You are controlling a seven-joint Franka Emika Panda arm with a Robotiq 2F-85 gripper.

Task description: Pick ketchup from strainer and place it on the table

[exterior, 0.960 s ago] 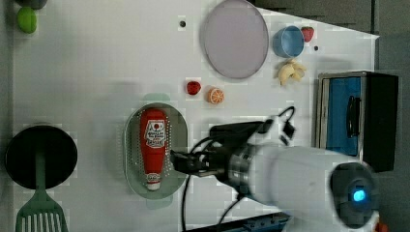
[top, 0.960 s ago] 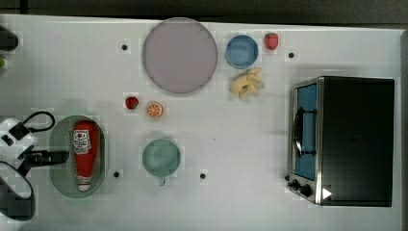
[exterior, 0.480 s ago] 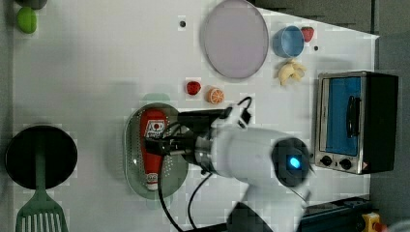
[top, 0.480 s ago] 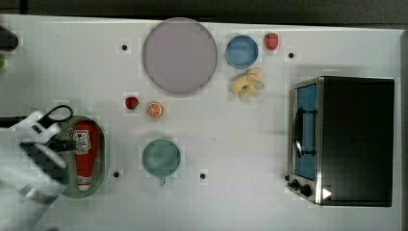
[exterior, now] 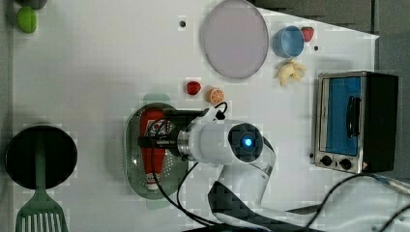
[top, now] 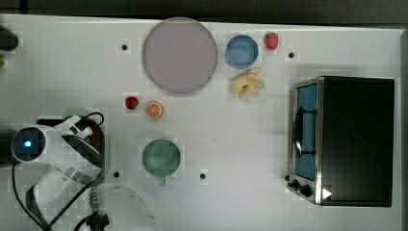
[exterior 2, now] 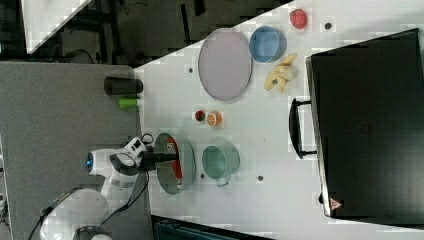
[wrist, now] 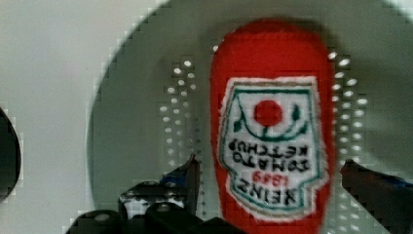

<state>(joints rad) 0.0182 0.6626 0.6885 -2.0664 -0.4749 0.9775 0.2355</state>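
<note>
The ketchup, a red bottle with a white-and-red label, lies lengthwise in the pale green strainer on the white table. My gripper hangs just over the bottle's label, open. In the wrist view the ketchup sits between my two dark fingers, one on each side, with the strainer's perforated base around it. In the top view my arm covers most of the strainer, and a sliver of the ketchup shows. The right view has the gripper above the strainer.
A teal cup stands just beside the strainer on the top view's right. A small red fruit and an orange slice lie beyond it. Further off are a grey-lilac plate, a blue cup, a banana and a toaster oven.
My arm has moved straight down over the strainer, with the gripper brought down around the ketchup. The fingers stayed open and the ketchup has not moved.
</note>
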